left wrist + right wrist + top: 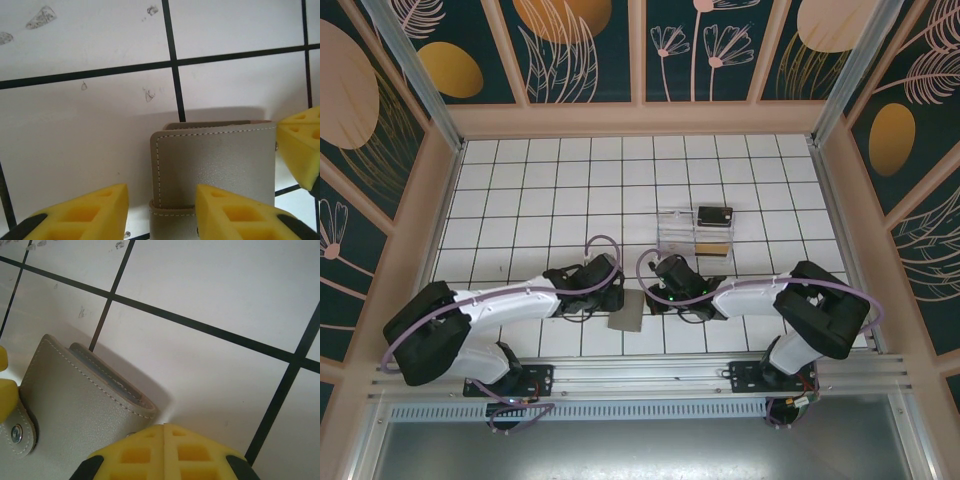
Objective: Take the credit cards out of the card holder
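the left claw [161, 194] hangs released, pads apart above the strap edge of the closed wallet [215, 155]. the right claw [165, 432] is clenched on the wallet's edge, just beside its corner. the wallet lies flat near the table's [520, 180] near edge, with open tiles beyond.

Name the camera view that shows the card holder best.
Left wrist: the folded card holder faces the lens, nearly whole. Right wrist shows one corner and its snap strap. Top external shows it small, grey, without detail.
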`<move>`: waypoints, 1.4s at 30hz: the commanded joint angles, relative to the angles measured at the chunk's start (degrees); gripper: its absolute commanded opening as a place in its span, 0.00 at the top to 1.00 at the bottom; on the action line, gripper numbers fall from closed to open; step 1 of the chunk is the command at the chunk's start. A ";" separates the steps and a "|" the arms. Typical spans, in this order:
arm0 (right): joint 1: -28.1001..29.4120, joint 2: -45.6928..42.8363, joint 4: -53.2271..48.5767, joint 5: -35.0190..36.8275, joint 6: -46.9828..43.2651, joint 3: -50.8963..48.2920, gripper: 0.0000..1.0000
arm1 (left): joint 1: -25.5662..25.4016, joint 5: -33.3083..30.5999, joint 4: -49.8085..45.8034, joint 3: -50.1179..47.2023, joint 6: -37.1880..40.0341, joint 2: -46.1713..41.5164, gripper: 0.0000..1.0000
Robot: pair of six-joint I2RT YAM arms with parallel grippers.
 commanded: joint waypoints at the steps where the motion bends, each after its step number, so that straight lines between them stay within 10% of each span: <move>1: -0.16 0.58 1.32 -0.98 0.36 0.16 1.00 | -1.87 -1.56 -4.11 3.23 -0.72 0.67 0.54; 22: 0.28 0.61 2.10 -1.25 1.24 -0.61 1.00 | -7.78 -5.07 -10.03 9.06 -2.93 9.06 0.46; 37: 0.59 0.28 1.54 -0.99 1.42 -0.52 1.00 | -7.88 -6.95 -11.72 9.14 -4.06 8.50 0.76; 42: 0.81 -3.03 -0.14 -0.45 1.41 -0.18 1.00 | -7.88 -6.69 -11.00 8.65 -4.31 8.63 0.58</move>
